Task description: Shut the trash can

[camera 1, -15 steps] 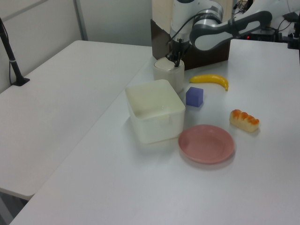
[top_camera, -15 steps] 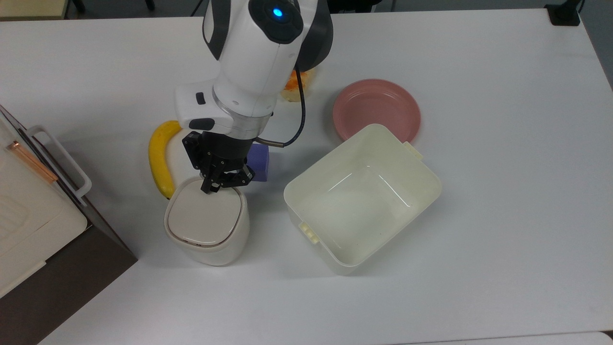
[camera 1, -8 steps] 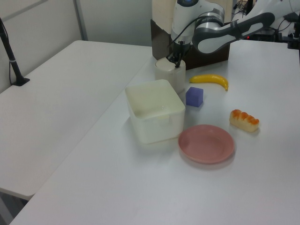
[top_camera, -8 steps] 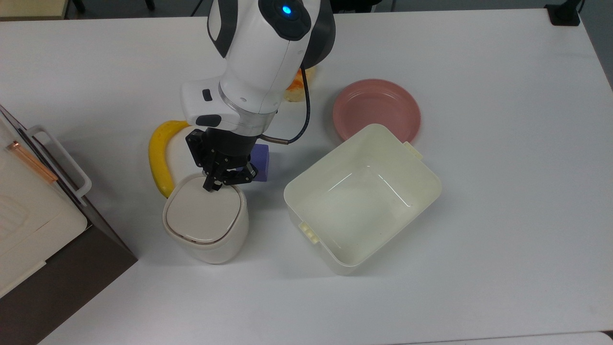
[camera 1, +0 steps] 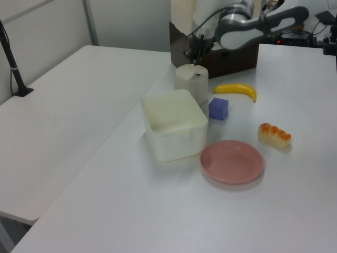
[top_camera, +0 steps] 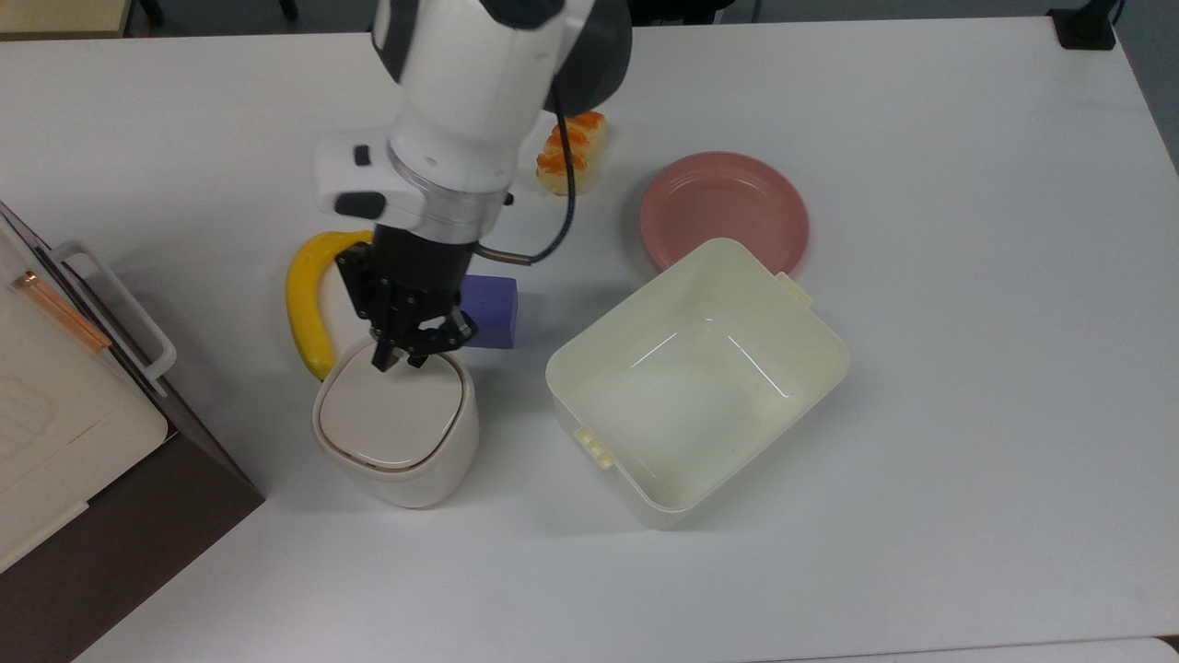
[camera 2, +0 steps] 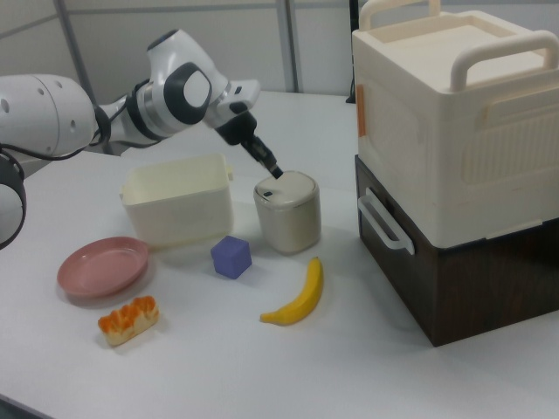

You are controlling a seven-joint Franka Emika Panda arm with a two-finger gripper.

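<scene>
Trash can (top_camera: 398, 429) (camera 1: 190, 83) (camera 2: 287, 210) sits on the white table (top_camera: 921, 414), lid flat and down, dark button (camera 1: 198, 74) visible on top. Gripper (top_camera: 398, 354) (camera 1: 194, 57) (camera 2: 272, 168) is just above the lid's far edge in the top view, fingers drawn close together, nothing between them. Banana (top_camera: 306, 304) lies just beside the can at the top view's left; purple block (top_camera: 488, 311) just beyond it at the top view's right. Cream tub (top_camera: 697, 380) stands near, further to the top view's right, with a pink plate (top_camera: 724, 213) touching its far corner. A bread piece (top_camera: 571, 152) lies farther off.
</scene>
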